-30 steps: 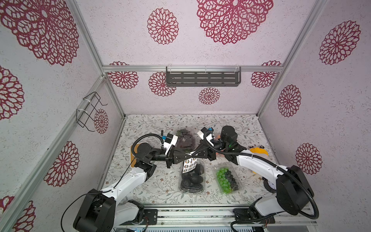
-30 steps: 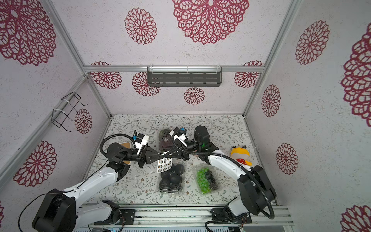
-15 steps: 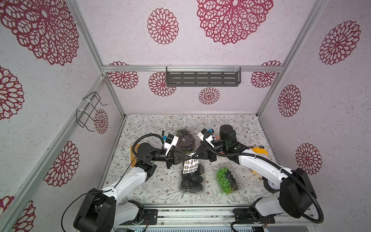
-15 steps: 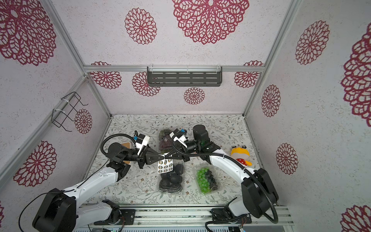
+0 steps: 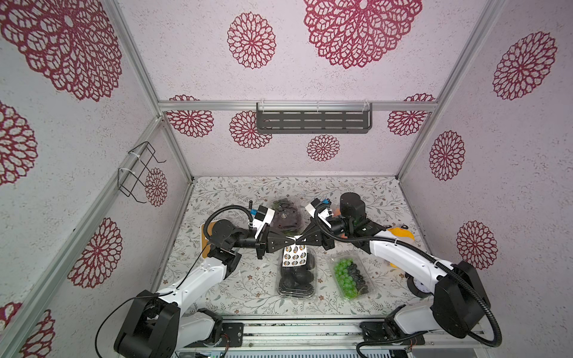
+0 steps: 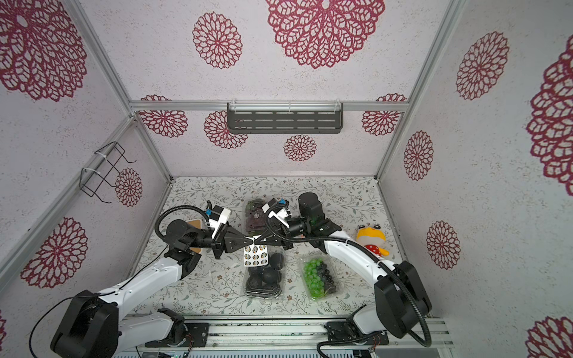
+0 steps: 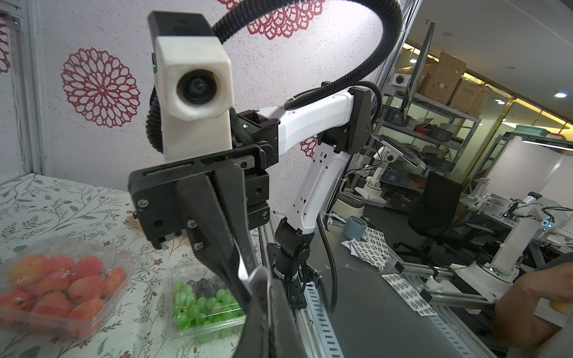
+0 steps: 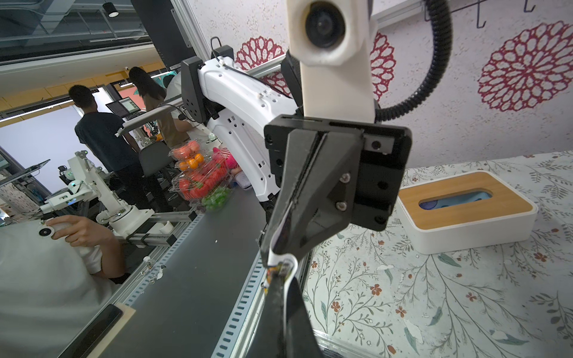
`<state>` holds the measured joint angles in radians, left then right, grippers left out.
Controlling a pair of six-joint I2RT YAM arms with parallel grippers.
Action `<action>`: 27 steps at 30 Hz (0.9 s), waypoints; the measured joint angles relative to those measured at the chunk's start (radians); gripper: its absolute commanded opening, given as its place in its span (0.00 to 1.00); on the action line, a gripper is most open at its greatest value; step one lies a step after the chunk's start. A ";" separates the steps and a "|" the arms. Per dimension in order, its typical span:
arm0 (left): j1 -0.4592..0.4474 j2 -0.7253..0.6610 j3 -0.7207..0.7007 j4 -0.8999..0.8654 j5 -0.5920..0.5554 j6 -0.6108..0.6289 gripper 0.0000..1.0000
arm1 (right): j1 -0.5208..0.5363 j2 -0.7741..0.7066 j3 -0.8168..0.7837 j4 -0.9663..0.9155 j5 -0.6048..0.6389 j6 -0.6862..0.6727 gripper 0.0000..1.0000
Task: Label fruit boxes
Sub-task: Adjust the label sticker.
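Observation:
Both grippers meet tip to tip above the box of black round fruits [image 5: 296, 279] [image 6: 263, 279]. My left gripper [image 5: 290, 240] [image 6: 249, 240] [image 7: 267, 282] is shut on the top edge of the white sticker sheet [image 5: 294, 255] [image 6: 255, 255], which hangs below. My right gripper [image 5: 299, 240] [image 6: 258, 238] [image 8: 280, 274] is shut on that same edge from the other side. The dark purple grape box [image 5: 286, 215] lies behind them. The green-and-black grape box [image 5: 352, 277] [image 7: 201, 303] lies to the right. The box of round red-orange fruits is mostly hidden by the right arm in both top views.
A white box with a wooden lid [image 8: 465, 204] stands at the left, half hidden under the left arm [image 5: 203, 229]. A yellow plush toy [image 6: 372, 240] lies at the right. A dark shelf [image 5: 313, 121] and a wire rack [image 5: 139, 170] hang on the walls.
The right wrist has shifted slightly and the hanging sheet has swung a little. Both grippers stay shut, tip to tip.

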<state>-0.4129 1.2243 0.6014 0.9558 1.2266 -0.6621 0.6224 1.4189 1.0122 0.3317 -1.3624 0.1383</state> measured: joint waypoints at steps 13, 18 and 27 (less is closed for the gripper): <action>0.000 0.001 0.000 0.001 0.000 0.000 0.00 | 0.000 -0.002 0.000 -0.001 0.002 0.000 0.00; 0.001 0.001 0.000 0.000 0.000 0.000 0.00 | 0.000 -0.002 0.000 -0.001 0.003 0.000 0.00; 0.005 -0.002 0.000 -0.004 -0.013 0.002 0.00 | 0.001 -0.028 -0.007 -0.015 0.029 -0.008 0.00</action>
<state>-0.4080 1.2221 0.6010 0.9516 1.2133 -0.6598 0.6235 1.3911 1.0054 0.3168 -1.3331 0.1303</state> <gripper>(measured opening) 0.036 0.046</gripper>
